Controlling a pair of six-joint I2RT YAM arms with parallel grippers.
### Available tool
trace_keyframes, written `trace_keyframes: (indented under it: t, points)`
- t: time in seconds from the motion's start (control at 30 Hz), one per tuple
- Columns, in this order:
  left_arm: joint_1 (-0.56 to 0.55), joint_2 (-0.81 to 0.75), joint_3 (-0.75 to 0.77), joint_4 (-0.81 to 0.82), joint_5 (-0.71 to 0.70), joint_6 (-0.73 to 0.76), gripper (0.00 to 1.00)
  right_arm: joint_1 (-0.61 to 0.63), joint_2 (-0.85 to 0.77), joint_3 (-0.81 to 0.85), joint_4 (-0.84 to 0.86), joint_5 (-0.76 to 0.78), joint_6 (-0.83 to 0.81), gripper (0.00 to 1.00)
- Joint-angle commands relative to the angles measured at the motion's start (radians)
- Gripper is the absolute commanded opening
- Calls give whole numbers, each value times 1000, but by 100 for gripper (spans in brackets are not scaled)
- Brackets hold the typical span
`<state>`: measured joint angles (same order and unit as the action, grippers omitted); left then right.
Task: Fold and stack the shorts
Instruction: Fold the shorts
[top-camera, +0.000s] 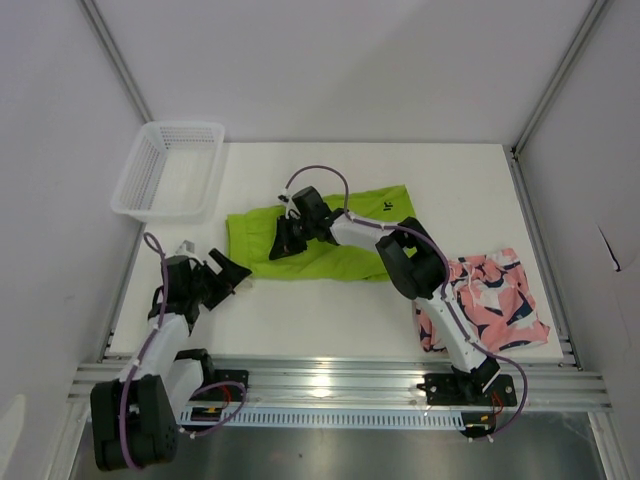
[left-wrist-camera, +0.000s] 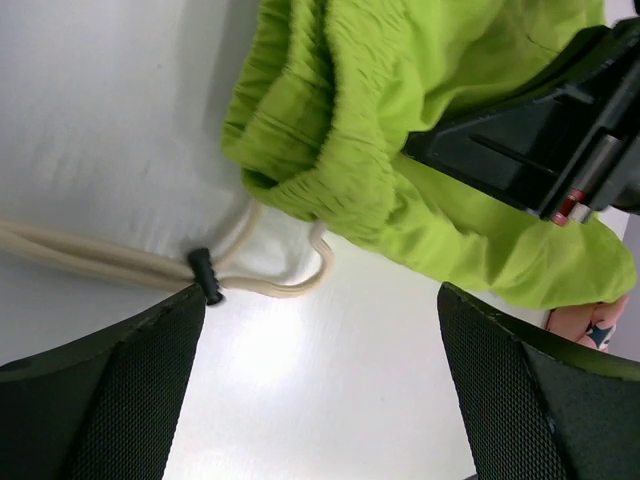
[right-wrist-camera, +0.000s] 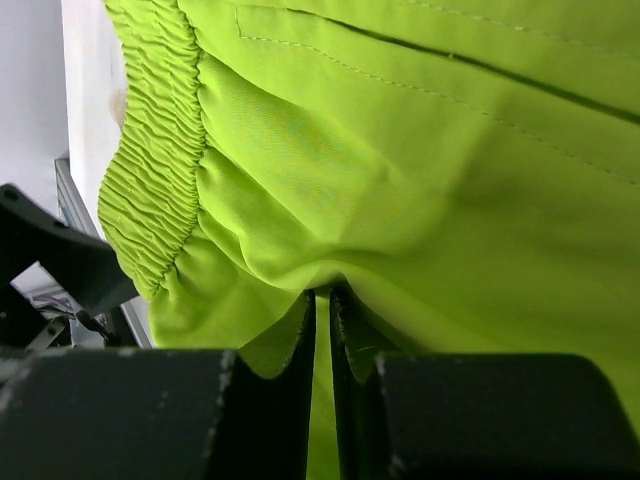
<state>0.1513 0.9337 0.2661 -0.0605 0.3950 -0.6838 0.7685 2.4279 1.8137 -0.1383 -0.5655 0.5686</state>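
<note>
Right gripper (right-wrist-camera: 321, 322) pinches lime shorts (top-camera: 250, 232), logo (top-camera: 386, 208) unreadable; left gripper (left-wrist-camera: 322, 296) gapes.

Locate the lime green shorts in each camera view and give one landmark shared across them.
Top external: the green shorts lie in the middle of the table, under the right gripper.
Left wrist: upper centre to the right edge, bunched.
Right wrist: they fill nearly the whole frame.
Shared landmark: the right gripper pinching the fabric. It is a black block at right in the left wrist view and dark fingers at the bottom of its own.
</note>
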Motion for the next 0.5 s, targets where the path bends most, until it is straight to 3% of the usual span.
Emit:
trace_keyframes:
  t: [0.0,0.27,0.47]
  points:
    - [-39,-99,1,-117,-39,-37,99,-8,2,3,12,13,-10,13]
    - [-68,-101,109,-197,22,-33,99,-8,-20,-88,127,-30,-23,13]
    - [-67,-76,214,-285,-71,12,99,-9,-38,-117,190,-42,-27,13]
